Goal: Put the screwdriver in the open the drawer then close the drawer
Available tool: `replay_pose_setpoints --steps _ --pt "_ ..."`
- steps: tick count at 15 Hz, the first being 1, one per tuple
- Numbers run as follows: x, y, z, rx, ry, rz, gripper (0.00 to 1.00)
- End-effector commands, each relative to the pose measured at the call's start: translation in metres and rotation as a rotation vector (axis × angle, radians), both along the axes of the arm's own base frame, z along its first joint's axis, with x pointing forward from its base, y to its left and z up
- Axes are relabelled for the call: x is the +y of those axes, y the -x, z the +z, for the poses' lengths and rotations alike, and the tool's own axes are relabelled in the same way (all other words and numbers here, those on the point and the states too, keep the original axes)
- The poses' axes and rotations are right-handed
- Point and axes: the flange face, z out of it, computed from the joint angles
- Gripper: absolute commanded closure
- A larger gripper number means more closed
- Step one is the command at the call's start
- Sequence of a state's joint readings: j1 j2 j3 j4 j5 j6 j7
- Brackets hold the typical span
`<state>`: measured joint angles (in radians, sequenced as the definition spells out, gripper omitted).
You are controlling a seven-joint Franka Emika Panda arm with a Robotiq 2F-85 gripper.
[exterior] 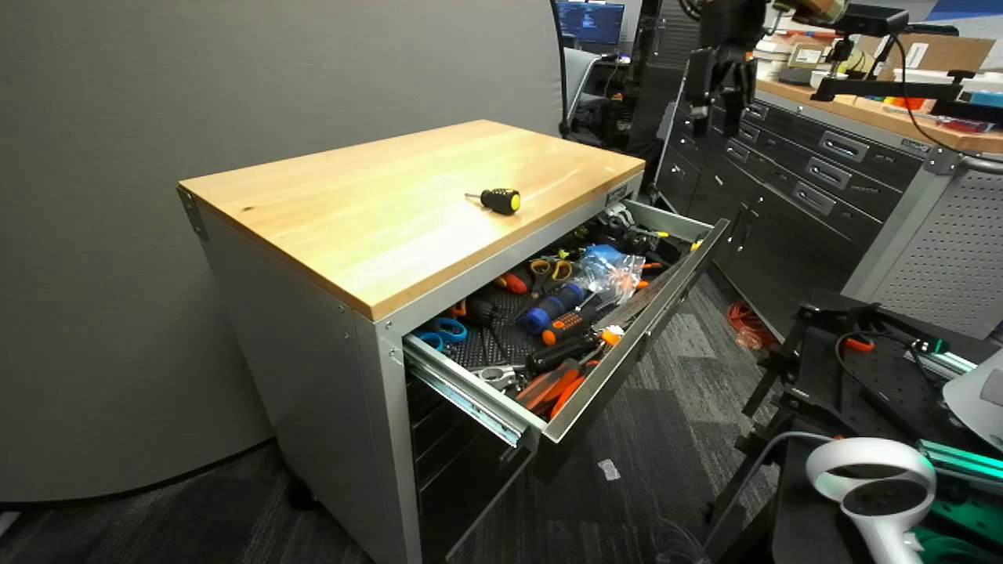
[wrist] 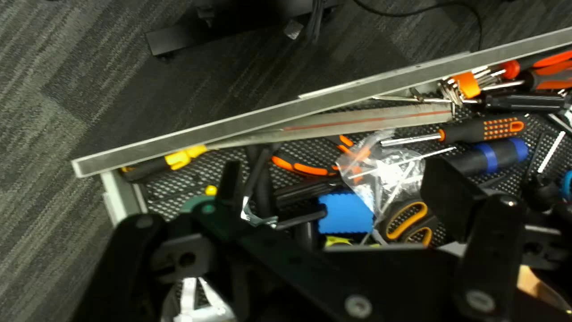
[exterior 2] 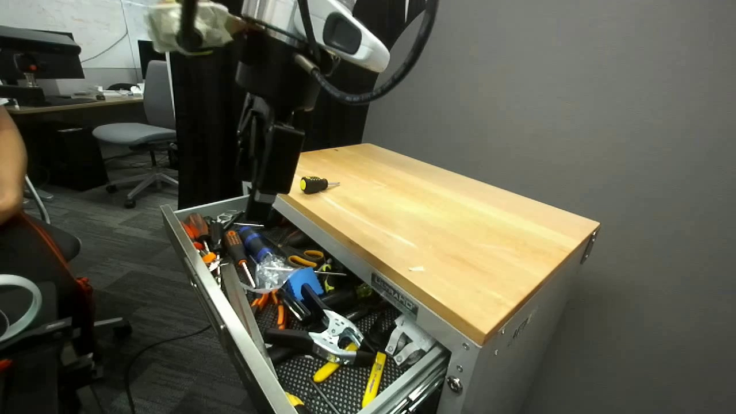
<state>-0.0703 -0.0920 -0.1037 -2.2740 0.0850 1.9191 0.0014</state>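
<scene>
The screwdriver, short and black with yellow on its handle, lies on the wooden worktop near the drawer-side edge in both exterior views (exterior: pixel 500 201) (exterior 2: pixel 314 184). It is out of the wrist view. The drawer (exterior: pixel 638 329) is pulled out and full of tools; its front rim also shows in an exterior view (exterior 2: pixel 223 312) and in the wrist view (wrist: pixel 268 120). My gripper (exterior: pixel 716 117) is in the air, higher than the worktop, away from the screwdriver. In the wrist view its fingers (wrist: pixel 335 184) are wide apart with nothing held, over the drawer's tools.
The wooden worktop (exterior: pixel 376 204) tops the grey cabinet, with a grey partition (exterior: pixel 274 78) behind. A dark tool chest (exterior: pixel 823 211) stands beyond the arm. A black cart holds a white controller (exterior: pixel 874 478). A person's arm (exterior 2: pixel 11 161) shows at an edge.
</scene>
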Motion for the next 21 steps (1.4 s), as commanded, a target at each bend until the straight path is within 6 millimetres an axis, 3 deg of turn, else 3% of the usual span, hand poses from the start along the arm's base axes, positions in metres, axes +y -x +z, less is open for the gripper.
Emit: replay_pose_setpoints --steps 1,5,9,15,21 --pt "0.074 -0.041 -0.025 -0.067 0.009 0.008 0.00" --pt "0.147 -0.078 -0.046 -0.135 0.030 0.061 0.00" --pt "0.190 -0.108 -0.054 -0.194 0.008 0.106 0.00" --pt "0.216 -0.142 -0.065 -0.323 -0.004 0.105 0.00" --pt "0.227 -0.157 -0.089 -0.424 0.015 0.103 0.00"
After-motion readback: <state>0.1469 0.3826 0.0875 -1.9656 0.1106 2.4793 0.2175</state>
